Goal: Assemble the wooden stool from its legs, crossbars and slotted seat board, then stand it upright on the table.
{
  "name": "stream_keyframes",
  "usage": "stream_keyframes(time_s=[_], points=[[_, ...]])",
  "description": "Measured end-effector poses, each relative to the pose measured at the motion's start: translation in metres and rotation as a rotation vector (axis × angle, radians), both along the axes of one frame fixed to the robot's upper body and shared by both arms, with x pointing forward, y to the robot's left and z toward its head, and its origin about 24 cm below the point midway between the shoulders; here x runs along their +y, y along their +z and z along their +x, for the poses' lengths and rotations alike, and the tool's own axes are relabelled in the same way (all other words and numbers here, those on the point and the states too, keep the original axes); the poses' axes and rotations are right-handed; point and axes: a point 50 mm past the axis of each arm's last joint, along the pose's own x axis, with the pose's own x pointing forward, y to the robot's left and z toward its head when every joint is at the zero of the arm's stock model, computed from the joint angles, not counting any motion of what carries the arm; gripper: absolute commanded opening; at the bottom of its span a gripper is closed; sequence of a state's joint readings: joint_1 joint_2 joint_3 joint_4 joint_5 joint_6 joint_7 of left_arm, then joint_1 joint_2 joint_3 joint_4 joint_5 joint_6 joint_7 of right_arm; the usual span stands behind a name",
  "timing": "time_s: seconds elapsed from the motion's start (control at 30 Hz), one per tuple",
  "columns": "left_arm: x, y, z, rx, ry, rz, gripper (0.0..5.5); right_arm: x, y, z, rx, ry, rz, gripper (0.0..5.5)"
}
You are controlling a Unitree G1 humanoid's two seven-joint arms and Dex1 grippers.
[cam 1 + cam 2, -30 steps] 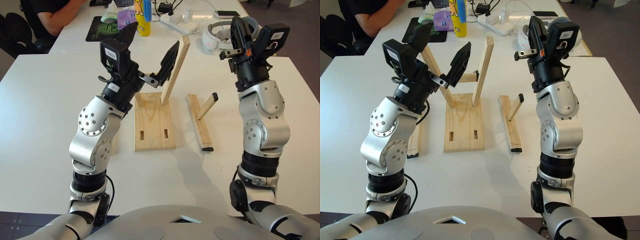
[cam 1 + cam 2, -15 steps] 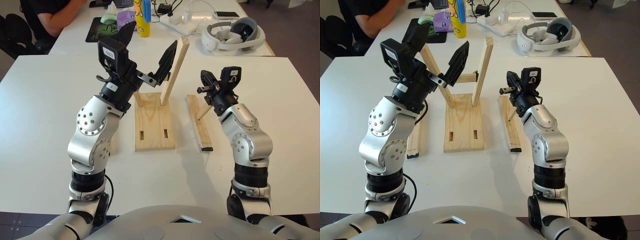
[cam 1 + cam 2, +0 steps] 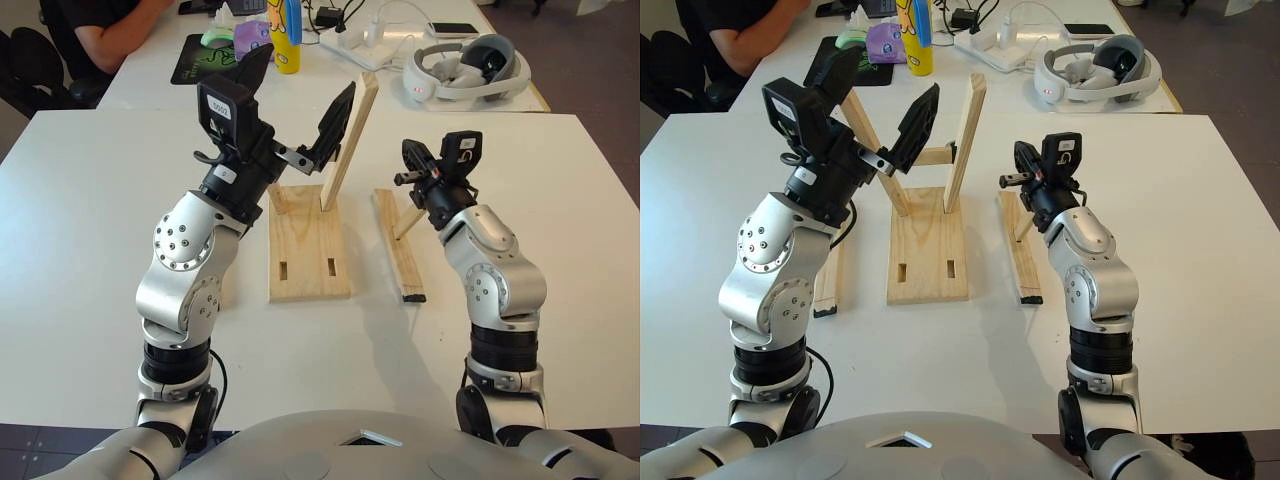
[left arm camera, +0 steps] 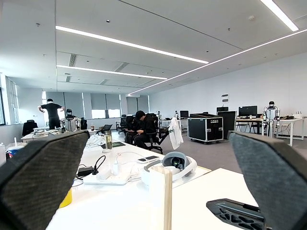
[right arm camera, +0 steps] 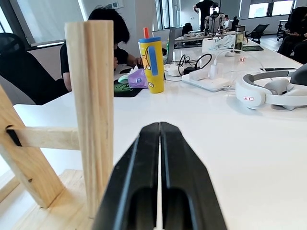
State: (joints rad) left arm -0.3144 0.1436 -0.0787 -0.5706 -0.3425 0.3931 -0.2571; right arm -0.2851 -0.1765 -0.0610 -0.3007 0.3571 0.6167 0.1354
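**Left eye view.** Over the last second the right gripper (image 3: 412, 158) drops from head height to well above the loose leg (image 3: 398, 250), close to that leg's short stub (image 3: 415, 212). In the last half second it barely shifts. Its fingers are pressed together and hold nothing. The left gripper (image 3: 303, 80) is unchanged: spread wide and raised in front of the standing legs (image 3: 350, 145). The seat board (image 3: 308, 250) lies flat, with legs standing at its far end and two slots open at the near end.
Judgement: the right arm is lining up on the next leg and must open before any grasp. The stool is far from done.
The surface is a white table (image 3: 80, 200).

**Right eye view.** Same layout. A third leg (image 3: 827, 282) lies left of the board, partly under the left arm.

**Left wrist view.** The fingers (image 4: 41, 177) stand far apart, and the leg top shows beyond them, with gaps on both sides. The room is an open office with ceiling light strips.

**Right wrist view.** The fingers (image 5: 144, 182) are closed tip to tip and point past the upright leg. A fitted crossbar (image 5: 45, 138) ties that leg to a slanted leg (image 5: 21, 160). On a second table behind are a yellow bottle (image 5: 151, 64) and a headset (image 5: 273, 93).
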Motion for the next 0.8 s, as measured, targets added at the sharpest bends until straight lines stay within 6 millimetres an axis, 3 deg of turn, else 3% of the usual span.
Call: stream_keyframes(time_s=[0.13,0.27,0.37,0.43,0.53,0.63,0.8], points=[[0.000,0.000,0.000,0.001,0.003,0.001,5.40,-0.009,0.010,0.002,-0.064,-0.051,0.007,0.05],[0.001,-0.001,0.001,0.004,0.016,0.003,5.40,-0.025,0.061,0.006,-0.275,-0.116,0.036,0.39],[0.003,-0.002,0.000,0.004,0.039,0.003,5.40,-0.050,0.072,0.004,-0.296,-0.176,-0.010,0.83],[0.004,-0.002,-0.002,0.005,0.056,0.000,5.40,-0.067,0.055,-0.001,-0.201,-0.222,-0.078,1.21],[0.005,-0.004,-0.003,0.009,0.069,-0.008,5.40,-0.093,-0.003,-0.023,0.101,-0.264,-0.161,1.79],[0.007,-0.005,-0.005,0.014,0.086,-0.017,5.40,-0.100,-0.042,-0.048,0.366,-0.216,-0.169,2.30],[0.010,-0.004,-0.009,0.011,0.106,-0.024,5.40,-0.100,-0.054,-0.065,0.582,-0.107,-0.138,3.06]])
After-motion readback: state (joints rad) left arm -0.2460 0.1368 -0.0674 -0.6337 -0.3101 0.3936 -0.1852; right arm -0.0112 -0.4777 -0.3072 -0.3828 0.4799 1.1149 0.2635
